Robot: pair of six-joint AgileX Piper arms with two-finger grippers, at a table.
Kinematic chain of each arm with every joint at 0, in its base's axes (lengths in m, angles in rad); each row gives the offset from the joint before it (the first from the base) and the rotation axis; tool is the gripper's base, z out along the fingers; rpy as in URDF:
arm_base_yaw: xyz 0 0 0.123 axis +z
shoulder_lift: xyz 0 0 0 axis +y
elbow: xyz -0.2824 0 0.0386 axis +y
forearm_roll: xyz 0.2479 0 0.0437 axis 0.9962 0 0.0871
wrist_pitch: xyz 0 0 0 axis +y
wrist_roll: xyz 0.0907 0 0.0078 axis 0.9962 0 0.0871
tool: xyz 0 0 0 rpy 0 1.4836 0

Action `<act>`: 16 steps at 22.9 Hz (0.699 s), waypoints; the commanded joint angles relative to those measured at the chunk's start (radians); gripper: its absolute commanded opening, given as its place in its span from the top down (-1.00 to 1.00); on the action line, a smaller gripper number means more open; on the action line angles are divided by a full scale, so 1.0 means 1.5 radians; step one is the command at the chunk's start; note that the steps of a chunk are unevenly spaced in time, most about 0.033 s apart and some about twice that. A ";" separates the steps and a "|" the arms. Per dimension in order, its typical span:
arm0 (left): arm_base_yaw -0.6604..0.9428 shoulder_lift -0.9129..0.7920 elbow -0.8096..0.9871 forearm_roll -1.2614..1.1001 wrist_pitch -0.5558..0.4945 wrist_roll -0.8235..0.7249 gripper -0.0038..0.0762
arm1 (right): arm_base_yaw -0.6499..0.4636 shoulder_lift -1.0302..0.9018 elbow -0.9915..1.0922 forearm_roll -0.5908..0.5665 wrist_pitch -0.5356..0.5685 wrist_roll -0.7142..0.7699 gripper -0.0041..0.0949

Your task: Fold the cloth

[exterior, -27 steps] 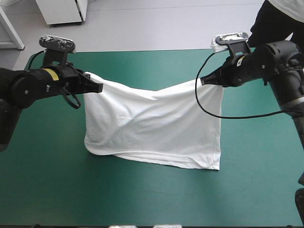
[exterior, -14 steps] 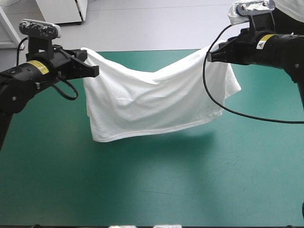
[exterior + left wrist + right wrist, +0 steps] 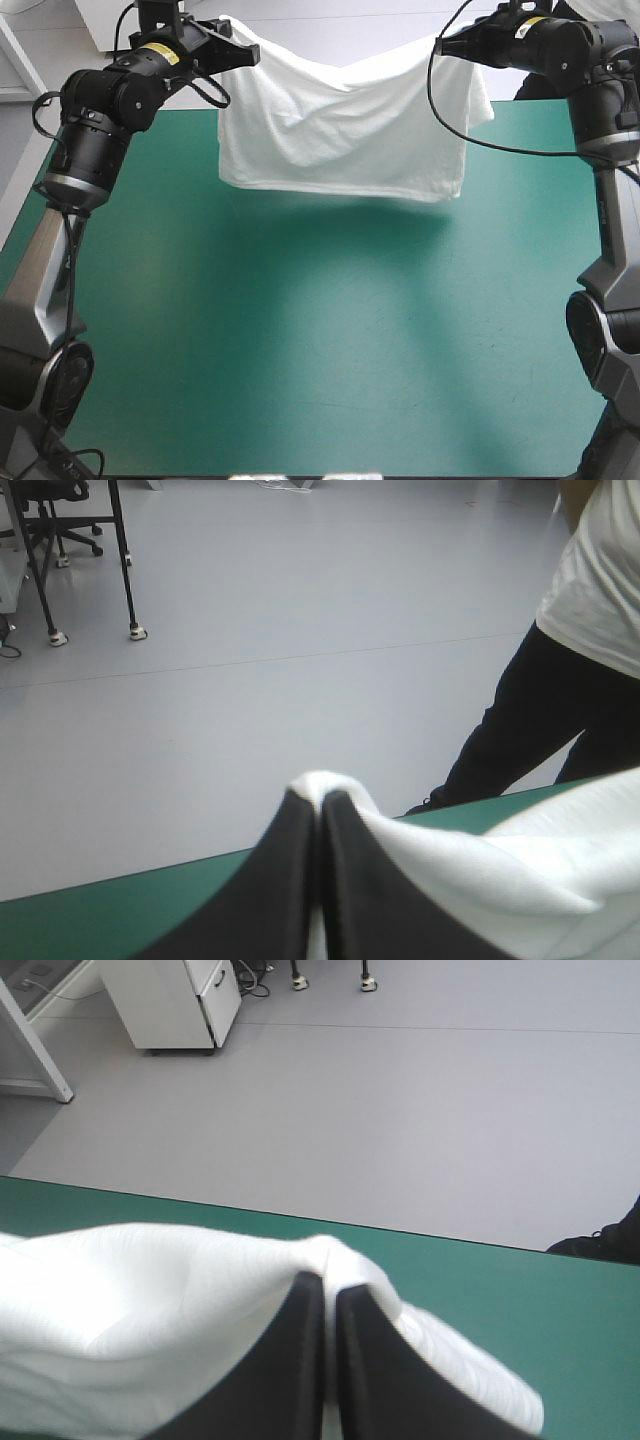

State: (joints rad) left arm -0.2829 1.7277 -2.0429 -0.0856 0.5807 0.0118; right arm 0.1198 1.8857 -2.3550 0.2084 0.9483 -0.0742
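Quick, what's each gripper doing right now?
Left gripper: shut on the T-shirt, one upper corner.
Right gripper: shut on the T-shirt, the other upper corner.

The left gripper (image 3: pixel 320 805), two broad black curved fingers pressed together in a pointed arch, pinches the white fabric T-shirt (image 3: pixel 500 870). Cloth caps the tips and spreads beside them, across the teal-green table cover (image 3: pixel 110 915) at its edge.

T-shirt (image 3: pixel 340 130): white matt cloth, soft, creased. Teal-green worktop cover (image 3: pixel 320 330): matt, smooth, w/ faint scuffs.
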 commanded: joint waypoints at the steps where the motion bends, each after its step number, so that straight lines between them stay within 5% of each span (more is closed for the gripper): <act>1: 0.006 0.001 -0.064 -0.015 -0.022 0.015 0.93 | -0.012 -0.019 -0.034 0.034 -0.026 -0.023 0.95; 5: 0.013 0.014 -0.018 -0.029 0.094 0.015 0.93 | -0.012 -0.019 0.026 0.023 0.019 -0.023 0.95; 8: 0.013 -0.010 0.113 -0.054 0.185 0.024 0.93 | -0.012 -0.060 0.197 0.018 0.060 -0.042 0.95; 16: 0.012 -0.135 0.451 -0.092 0.253 0.059 0.93 | -0.002 -0.177 0.599 0.013 0.097 -0.052 0.95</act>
State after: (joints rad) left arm -0.2646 1.6225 -1.4373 -0.1965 0.9803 0.0982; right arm 0.1103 1.7085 -1.5448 0.2187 1.1009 -0.1357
